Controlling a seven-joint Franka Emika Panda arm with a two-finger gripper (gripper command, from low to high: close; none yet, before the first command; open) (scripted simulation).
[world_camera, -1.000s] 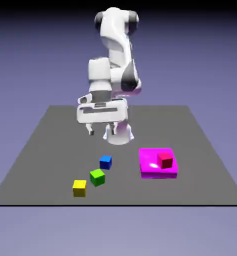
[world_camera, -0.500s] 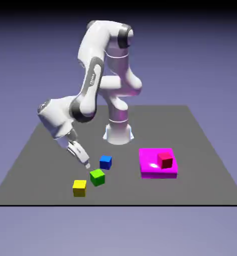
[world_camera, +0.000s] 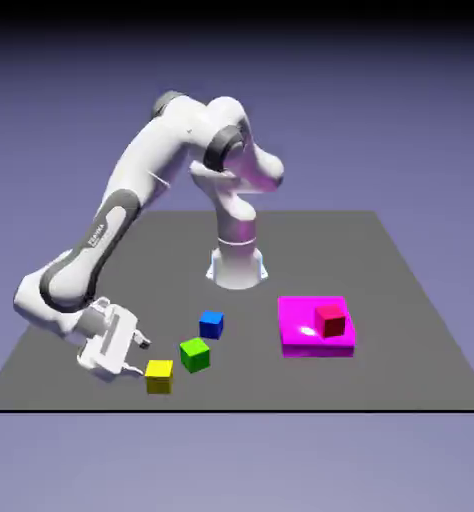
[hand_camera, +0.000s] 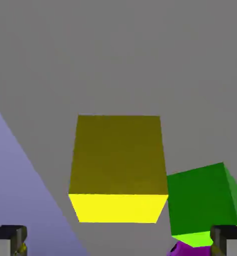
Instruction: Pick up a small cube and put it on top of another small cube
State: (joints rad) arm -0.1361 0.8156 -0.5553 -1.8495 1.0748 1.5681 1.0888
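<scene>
Tool (world_camera: 138,357) low beside yellow cube (world_camera: 159,376), fingertips (hand_camera: 8,239) cropped; grip unclear

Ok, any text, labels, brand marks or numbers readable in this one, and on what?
One marking only: dark lettering on the arm's white forearm link, too small and blurred to read.
Yellow cube, green cube, blue cube, red cube, magenta block: plain, no text.
</scene>
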